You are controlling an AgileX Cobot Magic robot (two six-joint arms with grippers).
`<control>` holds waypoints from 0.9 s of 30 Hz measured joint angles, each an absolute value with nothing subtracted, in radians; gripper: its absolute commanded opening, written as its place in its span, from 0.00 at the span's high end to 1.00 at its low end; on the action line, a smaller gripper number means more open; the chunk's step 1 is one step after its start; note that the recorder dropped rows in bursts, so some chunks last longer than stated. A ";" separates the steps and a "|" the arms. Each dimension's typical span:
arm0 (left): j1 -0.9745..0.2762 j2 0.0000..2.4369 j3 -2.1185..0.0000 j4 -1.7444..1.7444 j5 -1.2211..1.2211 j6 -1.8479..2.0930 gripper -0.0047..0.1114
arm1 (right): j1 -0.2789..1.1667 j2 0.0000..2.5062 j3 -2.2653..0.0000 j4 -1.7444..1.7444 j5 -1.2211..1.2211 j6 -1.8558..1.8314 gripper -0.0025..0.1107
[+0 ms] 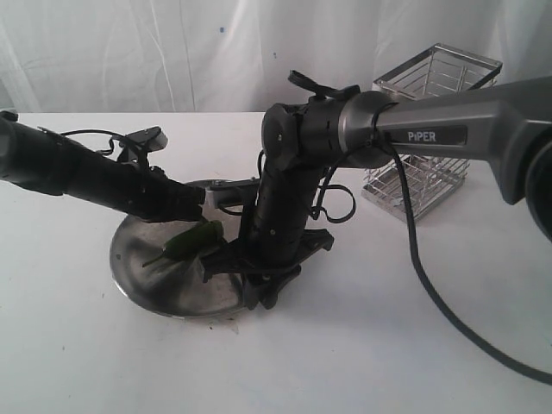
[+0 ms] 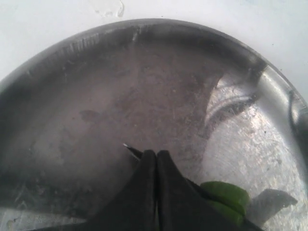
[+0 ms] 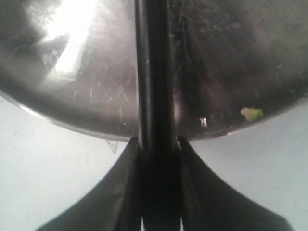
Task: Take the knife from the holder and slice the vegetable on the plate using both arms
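Note:
The steel plate (image 1: 138, 263) lies left of centre, and the green chilli vegetable (image 1: 191, 241) rests on it. My left gripper (image 1: 211, 207) reaches in from the left. In the left wrist view it (image 2: 156, 155) is shut, fingers pressed together low over the plate (image 2: 144, 86). The vegetable (image 2: 226, 195) lies right beside its fingers, and I cannot tell if they touch. A thin dark point (image 2: 129, 147) pokes out past the tips. My right gripper (image 1: 259, 280) bends down at the plate's near rim. It (image 3: 156, 142) is shut on the black knife (image 3: 154, 72), which stretches over the plate (image 3: 86, 106).
The silver wire holder (image 1: 431, 129) stands at the back right, behind the right arm's grey link. A black cable (image 1: 431, 285) trails over the white table on the right. A small green scrap (image 3: 252, 114) sits near the plate's rim.

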State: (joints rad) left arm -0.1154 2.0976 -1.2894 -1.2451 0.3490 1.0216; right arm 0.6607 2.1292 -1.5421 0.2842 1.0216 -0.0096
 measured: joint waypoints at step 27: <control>-0.149 2.157 -1.285 -1.493 0.422 1.255 0.96 | 0.661 2.129 -1.542 0.288 1.030 0.000 0.98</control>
State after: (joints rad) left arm -0.1495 2.1572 -1.2852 -1.4934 0.4219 1.2553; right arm 0.6607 2.1292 -1.5421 0.2883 1.0296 0.0000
